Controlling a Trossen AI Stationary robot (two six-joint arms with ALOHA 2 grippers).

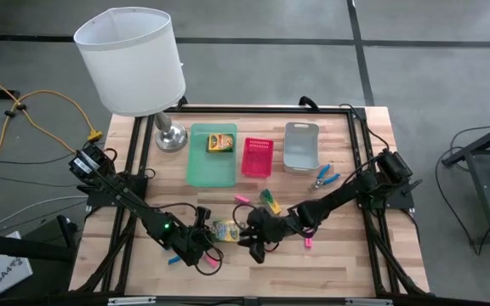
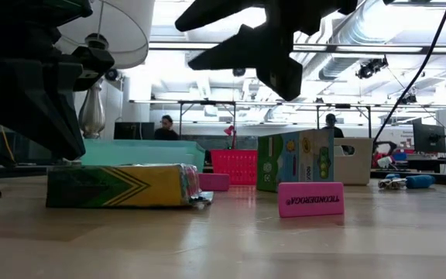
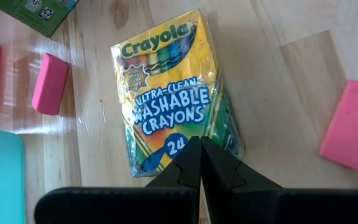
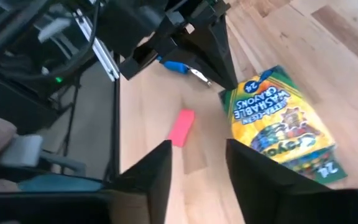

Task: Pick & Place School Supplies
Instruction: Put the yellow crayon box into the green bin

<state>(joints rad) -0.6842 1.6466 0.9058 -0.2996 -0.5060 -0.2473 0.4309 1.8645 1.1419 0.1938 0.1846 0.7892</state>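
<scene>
A yellow-and-green crayon box (image 1: 225, 229) lies flat on the table near the front; it also shows in the left wrist view (image 3: 166, 87). My left gripper (image 3: 199, 144) is shut, its tips at the box's end nearest it. My right gripper (image 4: 197, 168) is open and empty, raised above the table just right of that box (image 4: 278, 121). A second crayon box (image 1: 219, 142) lies in the green tray (image 1: 209, 167). A third (image 1: 270, 201) stands on its edge mid-table. Pink erasers (image 1: 242, 199) (image 1: 307, 242) (image 1: 211, 259) lie around. Blue-handled pliers (image 1: 323, 177) lie at the right. My left gripper's shut fingertips come slanting down from the table's left onto the crayon box's end edge (image 3: 179, 163). The box lies flat on the table. I cannot tell whether the tips touch it or stand just above it.
A white-shaded lamp (image 1: 134, 59) stands at the back left. The pink tray (image 1: 257, 157) and the grey tray (image 1: 301, 146) sit beside the green one at the back. A blue-handled tool (image 4: 176, 66) lies under the left arm. People show in the room behind the table.
</scene>
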